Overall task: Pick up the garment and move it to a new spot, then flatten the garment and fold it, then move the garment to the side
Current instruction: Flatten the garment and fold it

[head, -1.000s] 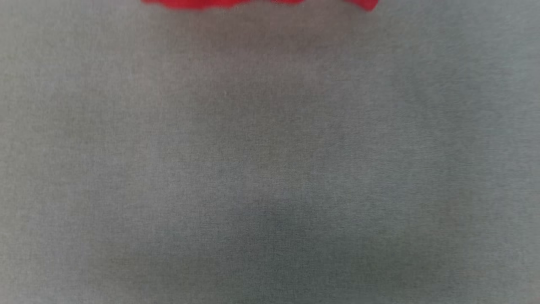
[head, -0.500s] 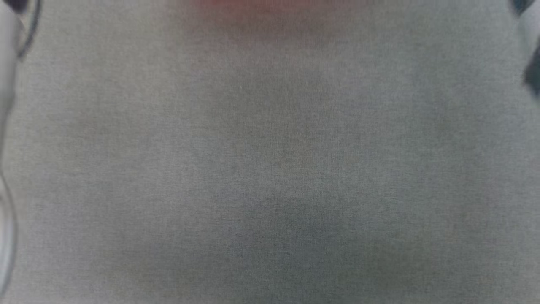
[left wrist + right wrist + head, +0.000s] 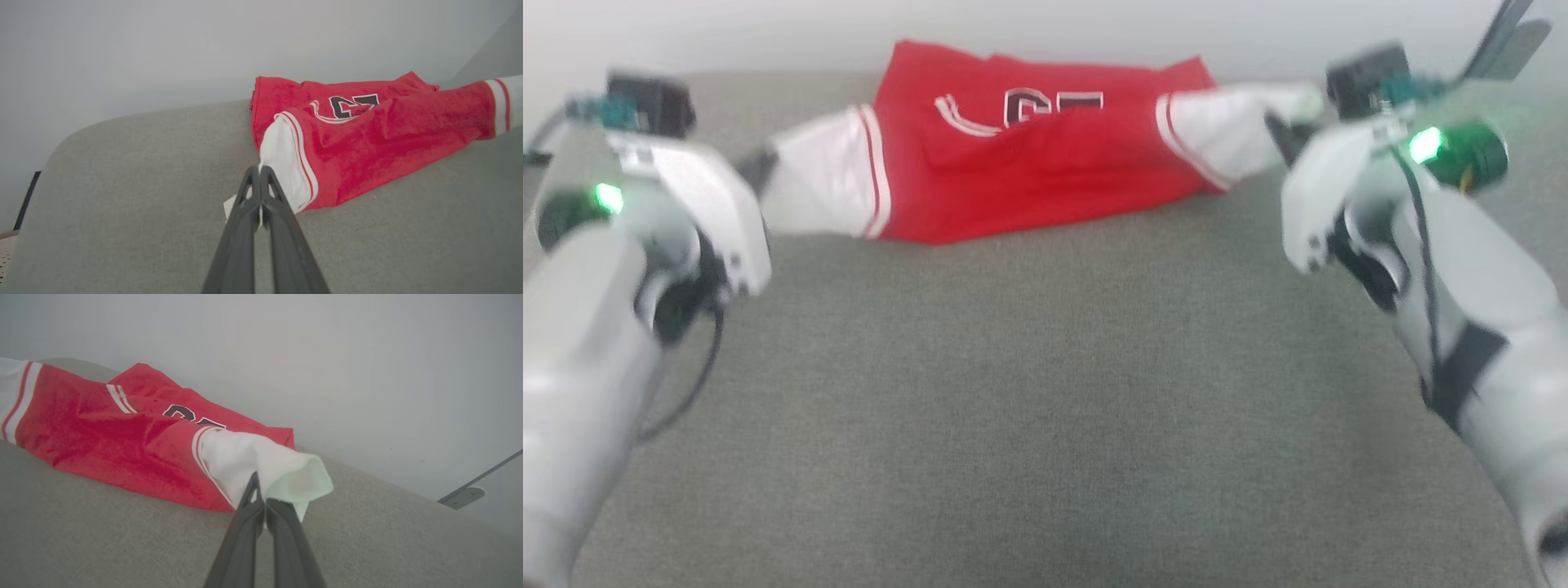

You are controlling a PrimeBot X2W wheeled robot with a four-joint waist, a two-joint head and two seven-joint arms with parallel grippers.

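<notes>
Thin bright red T-shirt with white sleeve ends bunched at far edge of grey woven cushion — left gripper clamped on one sleeve end, right gripper on other — lower both evenly

The thin bright red T-shirt is showing white sleeve ends at 9 and 3 o'clock, each edged by red-and-white stripes, plus black chest lettering outlined in white. The woven fabric surface under it is looking flecked grey. Left gripper and right gripper are both looking white with charcoal fingers.
</notes>
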